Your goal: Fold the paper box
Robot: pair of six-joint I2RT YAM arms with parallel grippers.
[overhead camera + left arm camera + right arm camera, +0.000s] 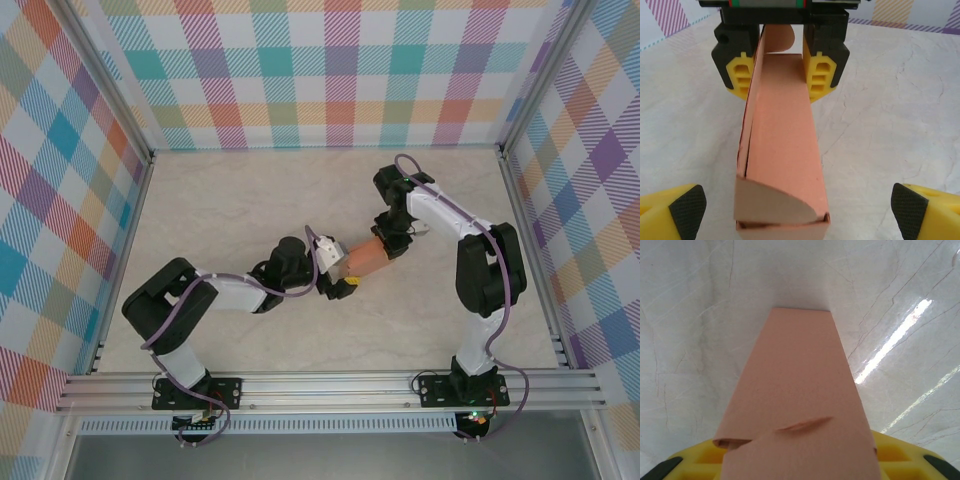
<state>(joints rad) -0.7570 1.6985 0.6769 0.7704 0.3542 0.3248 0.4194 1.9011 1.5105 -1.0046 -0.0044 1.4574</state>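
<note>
Currently the left gripper (pixel 800 202) is spread wide with nothing held. Its black-padded fingertips (pixel 687 205) are seen at the lower corners of the left wrist frame, and a gap is left on either side of the paper box (pixel 782 150) that runs up the middle between them. The far end of the box, at upper centre, is clamped across its width by the yellow fingers of the right gripper (pixel 781 75), jaws partly closed. That grip is judged to be an anchor: the box is kept steady and its near end is presented to the open left jaws. A rounded flap (pixel 775 202) at lower centre is laid over that near end, apparently not tucked home. Another curved flap (pixel 777 37) stands up behind the right fingers. Whether the box rests on the marbled table (pixel 890 125) cannot be told.
</note>
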